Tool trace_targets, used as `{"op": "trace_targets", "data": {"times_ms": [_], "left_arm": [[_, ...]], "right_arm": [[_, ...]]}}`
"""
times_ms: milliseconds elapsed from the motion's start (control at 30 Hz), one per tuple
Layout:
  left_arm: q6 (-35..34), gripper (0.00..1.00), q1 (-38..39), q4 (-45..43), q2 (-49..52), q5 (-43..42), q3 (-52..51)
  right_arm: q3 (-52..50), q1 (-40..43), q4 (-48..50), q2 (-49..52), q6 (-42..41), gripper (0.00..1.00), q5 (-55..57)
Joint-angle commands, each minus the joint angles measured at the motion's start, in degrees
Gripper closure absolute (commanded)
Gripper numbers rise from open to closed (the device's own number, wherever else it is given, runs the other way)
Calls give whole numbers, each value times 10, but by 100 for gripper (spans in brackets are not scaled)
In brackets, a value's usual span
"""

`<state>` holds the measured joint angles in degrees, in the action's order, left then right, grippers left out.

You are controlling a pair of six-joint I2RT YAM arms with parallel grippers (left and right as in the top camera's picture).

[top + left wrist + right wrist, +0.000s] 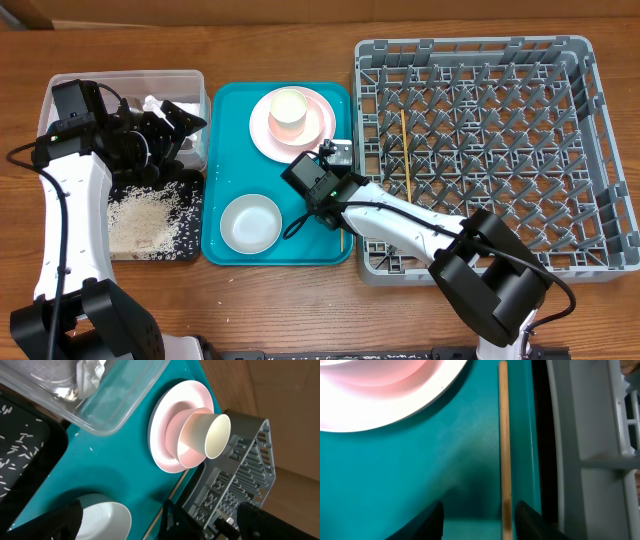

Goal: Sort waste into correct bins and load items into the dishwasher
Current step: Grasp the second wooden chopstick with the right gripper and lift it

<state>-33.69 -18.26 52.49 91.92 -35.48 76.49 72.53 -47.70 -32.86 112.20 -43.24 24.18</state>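
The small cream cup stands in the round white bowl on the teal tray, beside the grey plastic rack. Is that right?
No. The small cream cup stands in the pink bowl on the round pale pink plate, as the overhead view shows; the round white bowl is empty. The rest is right.

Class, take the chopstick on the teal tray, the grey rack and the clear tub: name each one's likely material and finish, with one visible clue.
Chopstick: probably wood or bamboo, matt; tan, faint lengthwise grain.
Grey rack: seemingly moulded plastic, dull; uniform grey lattice and pegs.
Clear tub: likely glossy plastic; contents show through, rim catches light.
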Motion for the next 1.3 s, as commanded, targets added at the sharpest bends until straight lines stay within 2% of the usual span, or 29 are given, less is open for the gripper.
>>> {"op": "trace_targets", "data": {"times_ms": [0,633,1000,1067,1167,1267], "left_arm": [[9,0,-1,-1,-5,2,10],[9,0,-1,-1,-5,2,10],[9,0,-1,-1,-5,2,10],[9,0,-1,-1,-5,2,10],[9,0,-1,-1,-5,2,10],[9,0,-1,-1,-5,2,10]], "right_arm": [[-2,3,1,16,-3,55,-3],[-2,3,2,29,-35,55,-5],[-2,3,9,29,-50,56,-64],[-2,3,10,29,-50,58,-65],[-2,3,11,29,-50,70,-64],[-2,3,9,29,-50,75,-63]]}}
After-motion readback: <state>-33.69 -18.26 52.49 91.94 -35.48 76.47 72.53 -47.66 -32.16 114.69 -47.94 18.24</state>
